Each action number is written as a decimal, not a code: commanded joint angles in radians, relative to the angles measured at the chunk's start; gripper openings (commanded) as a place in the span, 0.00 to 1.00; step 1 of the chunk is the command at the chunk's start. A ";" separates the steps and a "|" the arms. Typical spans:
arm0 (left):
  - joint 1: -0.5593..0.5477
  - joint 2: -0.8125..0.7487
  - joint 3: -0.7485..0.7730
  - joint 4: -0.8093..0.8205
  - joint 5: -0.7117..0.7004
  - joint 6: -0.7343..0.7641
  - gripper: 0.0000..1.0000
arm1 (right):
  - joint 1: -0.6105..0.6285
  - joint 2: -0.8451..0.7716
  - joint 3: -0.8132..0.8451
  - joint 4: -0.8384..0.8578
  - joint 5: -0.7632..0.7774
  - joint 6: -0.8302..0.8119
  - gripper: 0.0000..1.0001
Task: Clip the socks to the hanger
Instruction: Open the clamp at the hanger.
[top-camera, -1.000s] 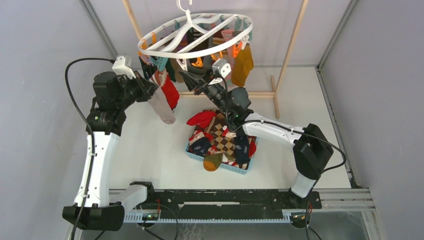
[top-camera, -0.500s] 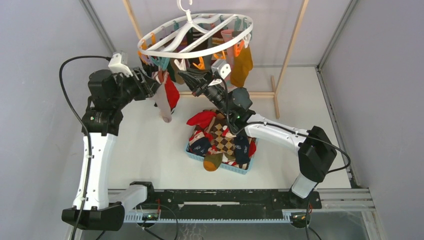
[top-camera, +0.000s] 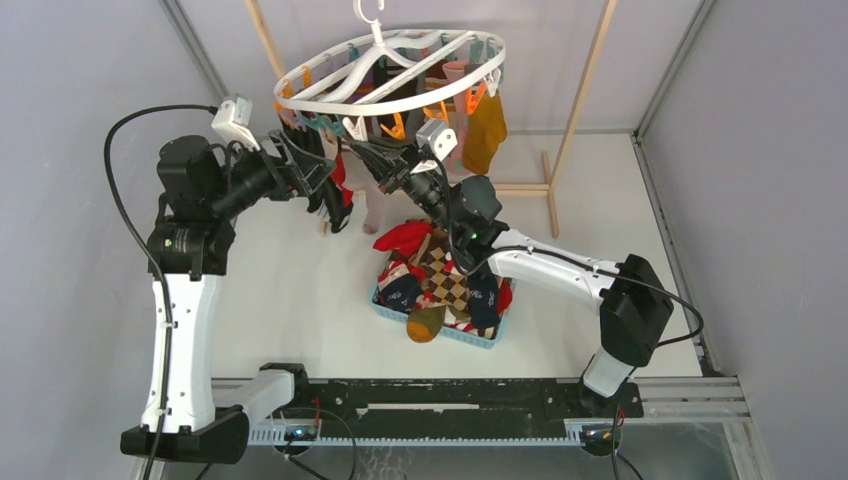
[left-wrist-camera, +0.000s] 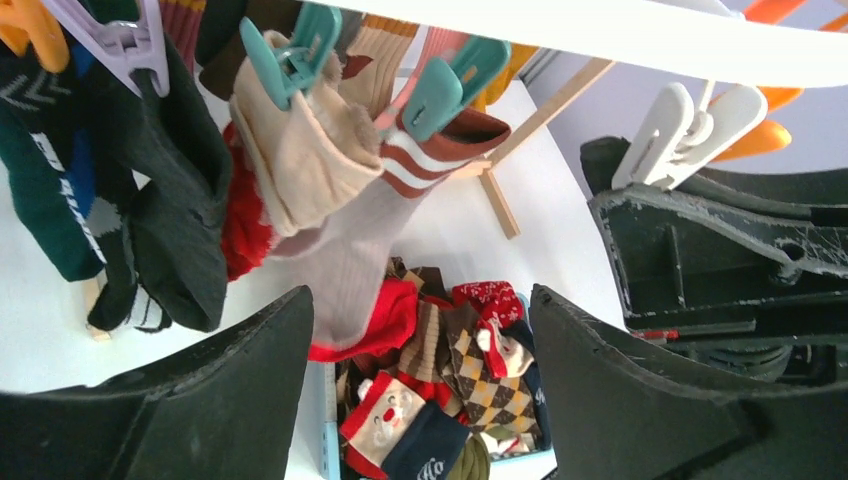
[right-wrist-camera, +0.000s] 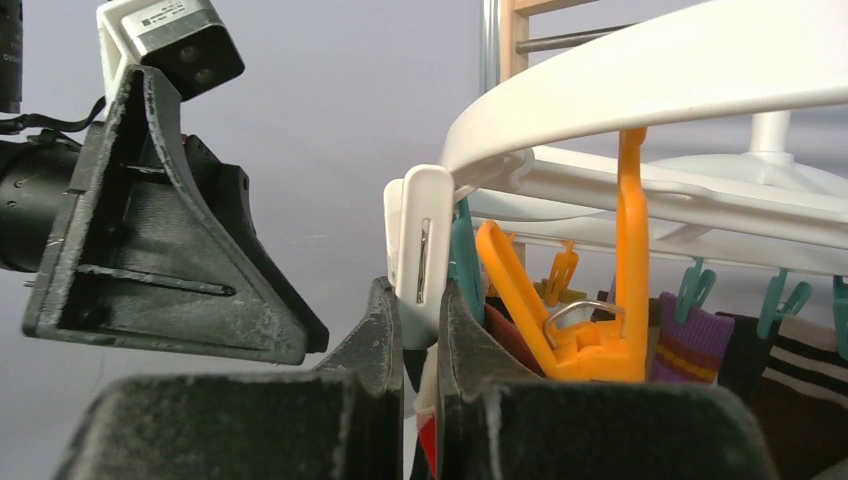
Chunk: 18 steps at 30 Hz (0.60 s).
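right gripper (right-wrist-camera: 418, 300) pinches a white clip (right-wrist-camera: 418, 230), its lower end hidden; left gripper (left-wrist-camera: 420, 300) gapes empty.

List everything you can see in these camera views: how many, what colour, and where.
hanger: one, white oval ring with teal, orange and white clips, hung at the far side
hanging socks: several, mustard, cream, red, dark, stripe-cuffed, clipped under the ring
loose socks: a pile too tangled to count, red, argyle, navy, mustard, in the basket
basket: one, light blue, mid-table
wooden frame: one, light wood, behind the hanger
table: one, white
white clip: one, between the right gripper's fingers
left gripper: black, open, empty, by the hanging socks
right gripper: black, shut on the white clip
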 joint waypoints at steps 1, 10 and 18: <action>-0.004 -0.035 0.042 -0.005 0.047 0.019 0.81 | 0.016 -0.015 0.041 -0.013 -0.015 -0.023 0.00; -0.130 0.086 0.235 0.058 0.042 -0.046 0.80 | 0.030 0.003 0.069 -0.045 -0.015 -0.030 0.00; -0.155 0.167 0.320 0.074 0.018 -0.050 0.75 | 0.039 -0.001 0.073 -0.090 -0.014 -0.068 0.00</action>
